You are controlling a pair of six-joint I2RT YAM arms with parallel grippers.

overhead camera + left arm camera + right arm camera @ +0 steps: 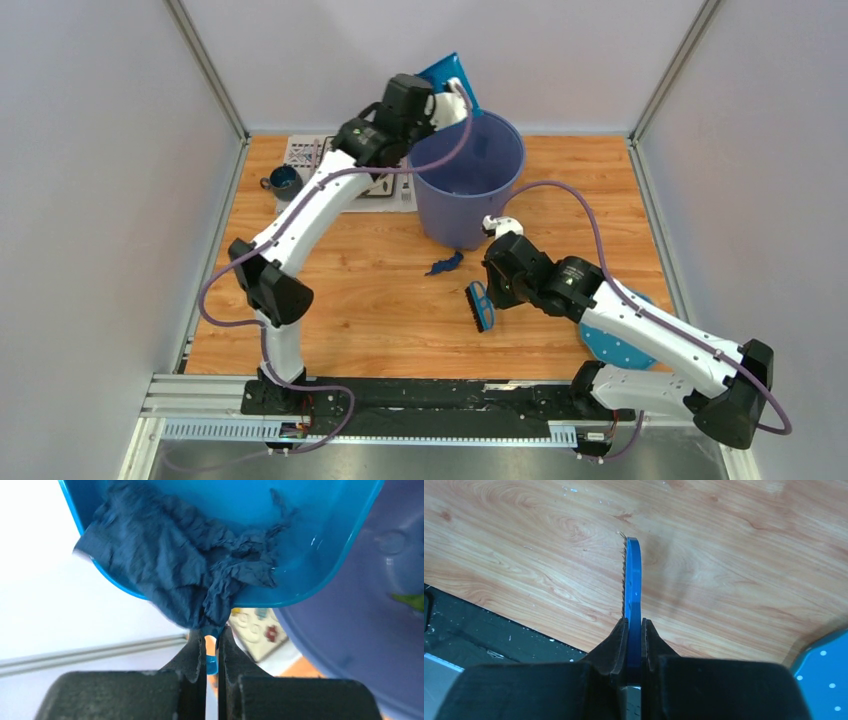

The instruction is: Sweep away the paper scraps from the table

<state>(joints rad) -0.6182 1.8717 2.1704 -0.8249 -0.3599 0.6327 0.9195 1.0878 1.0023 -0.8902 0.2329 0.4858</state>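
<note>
My left gripper [447, 100] is raised at the back, shut on the handle of a blue dustpan [450, 72] that is tilted over the rim of a purple-blue bin [470, 180]. In the left wrist view a large crumpled dark blue paper scrap [190, 575] lies in the dustpan [320, 535] and hangs over its edge, just above my gripper [212, 647]. A green scrap [411, 600] shows inside the bin [360, 640]. Another dark blue scrap [445, 265] lies on the table [380, 300] in front of the bin. My right gripper [492, 288] is shut on a small blue brush [480, 306], held low over the wood [632, 590].
A dark blue mug [283, 182] and a patterned white placemat [305, 150] sit at the back left, behind the left arm. A blue polka-dot cloth [612, 345] lies under the right arm, also in the right wrist view [824, 675]. Metal frame rails edge the table.
</note>
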